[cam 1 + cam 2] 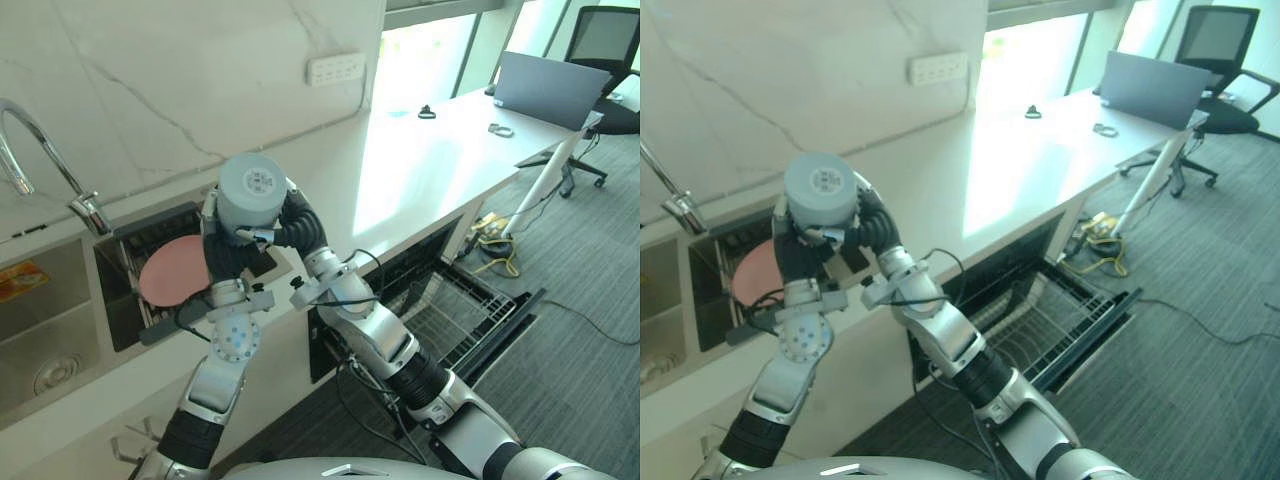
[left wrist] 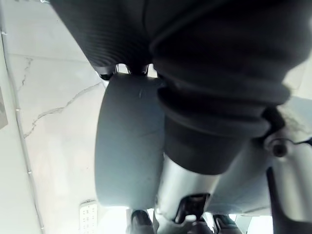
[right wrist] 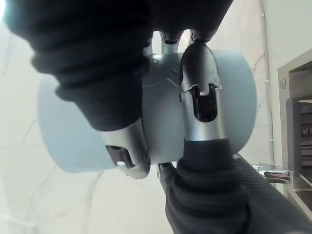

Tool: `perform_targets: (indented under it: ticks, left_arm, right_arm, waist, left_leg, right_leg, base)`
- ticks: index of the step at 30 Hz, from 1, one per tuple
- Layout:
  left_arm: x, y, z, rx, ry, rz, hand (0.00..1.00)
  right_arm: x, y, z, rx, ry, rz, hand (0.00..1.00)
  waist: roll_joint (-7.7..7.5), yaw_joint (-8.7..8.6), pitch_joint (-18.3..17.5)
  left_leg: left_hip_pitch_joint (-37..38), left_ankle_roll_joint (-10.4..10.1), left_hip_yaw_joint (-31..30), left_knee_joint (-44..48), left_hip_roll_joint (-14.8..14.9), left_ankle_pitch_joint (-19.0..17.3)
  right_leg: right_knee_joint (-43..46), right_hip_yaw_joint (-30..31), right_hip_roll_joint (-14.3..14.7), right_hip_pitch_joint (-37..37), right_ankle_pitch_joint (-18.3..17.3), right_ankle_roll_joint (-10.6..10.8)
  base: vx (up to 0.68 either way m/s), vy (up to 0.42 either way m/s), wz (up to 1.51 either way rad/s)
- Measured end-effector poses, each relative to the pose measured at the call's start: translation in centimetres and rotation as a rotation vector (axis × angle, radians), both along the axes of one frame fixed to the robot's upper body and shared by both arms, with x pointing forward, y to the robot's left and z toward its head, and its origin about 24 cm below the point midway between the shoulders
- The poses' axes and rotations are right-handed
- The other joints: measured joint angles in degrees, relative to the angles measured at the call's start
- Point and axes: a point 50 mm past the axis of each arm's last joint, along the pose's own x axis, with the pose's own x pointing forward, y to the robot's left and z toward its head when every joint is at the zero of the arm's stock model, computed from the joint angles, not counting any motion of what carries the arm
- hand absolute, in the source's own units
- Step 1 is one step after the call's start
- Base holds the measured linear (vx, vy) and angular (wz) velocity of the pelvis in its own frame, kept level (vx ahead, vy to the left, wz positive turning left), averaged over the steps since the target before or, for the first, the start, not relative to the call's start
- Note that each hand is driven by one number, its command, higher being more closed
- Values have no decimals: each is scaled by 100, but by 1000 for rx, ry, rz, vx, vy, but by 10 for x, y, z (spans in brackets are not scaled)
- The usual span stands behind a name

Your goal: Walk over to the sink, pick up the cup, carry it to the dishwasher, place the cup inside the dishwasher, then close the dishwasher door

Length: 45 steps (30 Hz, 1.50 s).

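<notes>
A pale grey-blue cup (image 1: 250,190) is held upside down, base up, above the counter edge between the sink (image 1: 45,340) and the dishwasher (image 1: 455,310). My left hand (image 1: 222,258) grips it from below on the sink side. My right hand (image 1: 296,226) clasps its other side. In the right wrist view silver fingers (image 3: 200,83) curl round the cup (image 3: 239,97). The left wrist view has the cup (image 2: 126,146) close against the dark covers. The dishwasher door is down and its wire rack (image 1: 1045,320) is pulled out.
A pink plate (image 1: 168,272) lies in a dark rack in the sink, under a chrome tap (image 1: 45,150). The white counter (image 1: 430,150) runs right to a laptop (image 1: 550,90) and an office chair (image 1: 605,45). Cables (image 1: 490,240) lie on the carpet past the dishwasher.
</notes>
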Motion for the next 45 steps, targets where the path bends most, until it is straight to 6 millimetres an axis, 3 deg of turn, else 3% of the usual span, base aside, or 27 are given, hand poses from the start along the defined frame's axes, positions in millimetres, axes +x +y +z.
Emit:
perform_targets:
  ticks: [6,7,13,22,26,29,34,40,43,45]
  left_arm:
    - [0,0,-1,0,2,0,100]
    - [0,0,-1,1,4,1,0]
    - [-2,-6,0,2,-19,-35,0]
    - [-10,-25,4,10,-80,-170,0]
    - [-13,-45,-15,67,23,-274,0]
    - [-12,-45,-17,64,42,-278,0]
    - [-11,-43,-19,10,75,-315,0]
    - [-15,-38,-29,-79,129,-362,0]
    - [-17,-43,-32,-178,165,-535,0]
    - [-20,-52,-39,-309,246,-753,0]
  right_arm:
    - [0,0,0,0,2,-8,100]
    - [-1,1,-1,-1,3,-12,100]
    - [2,-1,4,71,12,-46,100]
    - [4,-20,27,494,5,-222,100]
    - [4,-58,52,817,-72,-360,100]
    - [-2,-83,56,940,-118,-450,100]
    - [-7,-137,45,1025,-162,-696,100]
    - [-29,-199,23,1061,-208,-914,100]
    - [-44,-230,9,1062,-222,-1063,100]
    - [-58,-252,-1,1053,-234,-1176,100]
  waist:
    - [1,2,-1]
    - [3,1,-2]
    - [9,4,-6]
    - [100,-42,-66]
    - [101,-66,-66]
    - [100,-91,-66]
    - [92,-157,-60]
    - [30,-244,-9]
    - [13,-298,9]
    - [11,-350,15]
  left_leg:
    - [0,0,0,0,0,0]
    - [0,0,0,0,0,0]
    - [1,-1,1,0,0,0]
    - [13,-5,30,0,5,-3]
    - [27,-3,57,0,5,-5]
    - [80,-7,144,-1,15,-23]
    - [105,-1,197,-2,7,-39]
    - [159,-4,343,-3,11,-100]
    - [174,2,442,-3,5,-143]
    - [168,-2,547,-3,-11,-182]
  right_leg:
    - [0,0,0,0,0,0]
    - [0,0,0,0,0,0]
    - [0,3,0,0,0,1]
    - [-8,33,3,-2,-1,10]
    - [-8,56,1,-1,-11,37]
    - [-6,125,3,7,-7,42]
    - [-9,204,-2,-4,8,59]
    - [-23,360,3,-31,10,69]
    - [-28,457,2,-63,12,92]
    - [-21,571,1,-131,34,127]
  base:
    - [0,0,0]
    - [0,0,0]
    - [0,0,0]
    - [0,0,0]
    - [0,0,-2]
    - [5,3,-13]
    - [6,5,-6]
    - [25,7,-13]
    - [37,11,-14]
    - [45,13,-24]
